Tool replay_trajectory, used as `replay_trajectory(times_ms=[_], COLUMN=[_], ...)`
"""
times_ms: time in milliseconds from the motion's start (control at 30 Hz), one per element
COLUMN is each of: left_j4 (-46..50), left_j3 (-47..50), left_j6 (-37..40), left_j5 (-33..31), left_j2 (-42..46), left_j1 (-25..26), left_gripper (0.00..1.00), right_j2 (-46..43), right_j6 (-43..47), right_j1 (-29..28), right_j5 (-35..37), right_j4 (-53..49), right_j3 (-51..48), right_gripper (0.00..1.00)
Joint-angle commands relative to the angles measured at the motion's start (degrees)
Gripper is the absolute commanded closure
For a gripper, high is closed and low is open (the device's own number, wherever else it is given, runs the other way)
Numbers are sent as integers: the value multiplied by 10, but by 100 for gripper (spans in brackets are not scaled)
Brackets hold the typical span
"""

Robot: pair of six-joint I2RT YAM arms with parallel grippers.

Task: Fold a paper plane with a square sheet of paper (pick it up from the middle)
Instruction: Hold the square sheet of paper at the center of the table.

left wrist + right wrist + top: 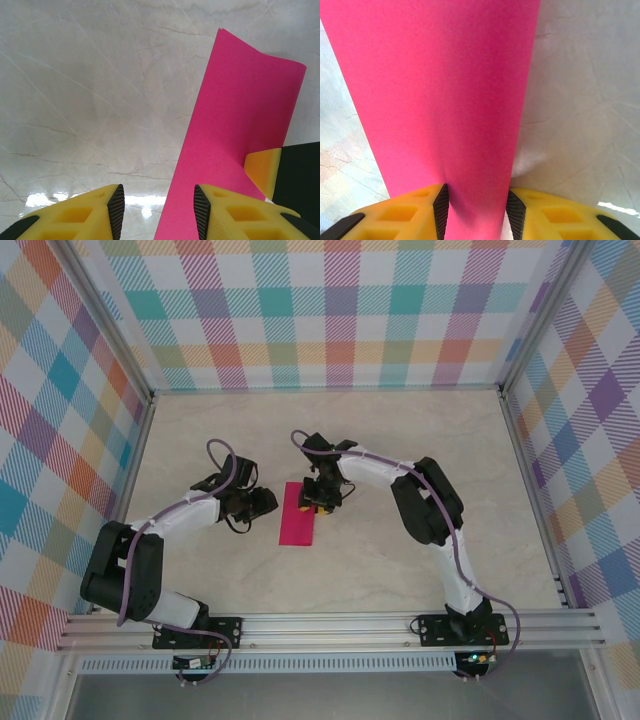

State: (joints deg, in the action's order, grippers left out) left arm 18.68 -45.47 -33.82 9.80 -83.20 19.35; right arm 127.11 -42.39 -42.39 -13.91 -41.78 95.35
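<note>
- The square sheet of paper (296, 522) is seen near the middle of the bench (420, 430), between the two arms. From above it reads as a narrow upright strip, so it is judged to be doubled over lengthwise.
- The right pincer (477, 206) is clenched partway on the sheet. In the right wrist view the pink paper fills the gap from pad to pad and is drawn narrower there than farther out.
- The left pincer (159, 207) is released, with nothing clamped. It is set just beside the strip's left edge, and part of that edge is seen across the gap.
- In the left wrist view the far end of the paper is lifted and curled off the bench.
- The step in hand is judged to be the first centre fold, not yet pressed flat.
- No nose or wing folds are seen.
- The next move is thought to call for the free edge to be pinned by the left pincer while the crease is flattened without the thin sheet being dragged.
</note>
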Motion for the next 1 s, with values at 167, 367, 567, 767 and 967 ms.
replay_trajectory(times_ms=[167, 367, 567, 767, 967], left_j4=[-11, -11, -13, -23, -45], left_j3=[7, 6, 5, 5, 7], left_j6=[-6, -6, -6, -8, -13], left_j5=[10, 10, 15, 36, 48], left_j2=[-7, -10, -12, -17, -26], left_j1=[-6, -6, -7, -6, -6], left_gripper=[57, 57, 58, 61, 63], right_j2=[51, 51, 61, 62, 61], right_j6=[10, 9, -1, -9, -17], right_j1=[1, 2, 3, 5, 9], right_j5=[48, 50, 57, 59, 50], right_j4=[-55, -55, -70, -72, -61], right_j3=[-62, -61, -51, -55, -67], right_gripper=[64, 62, 61, 62, 62])
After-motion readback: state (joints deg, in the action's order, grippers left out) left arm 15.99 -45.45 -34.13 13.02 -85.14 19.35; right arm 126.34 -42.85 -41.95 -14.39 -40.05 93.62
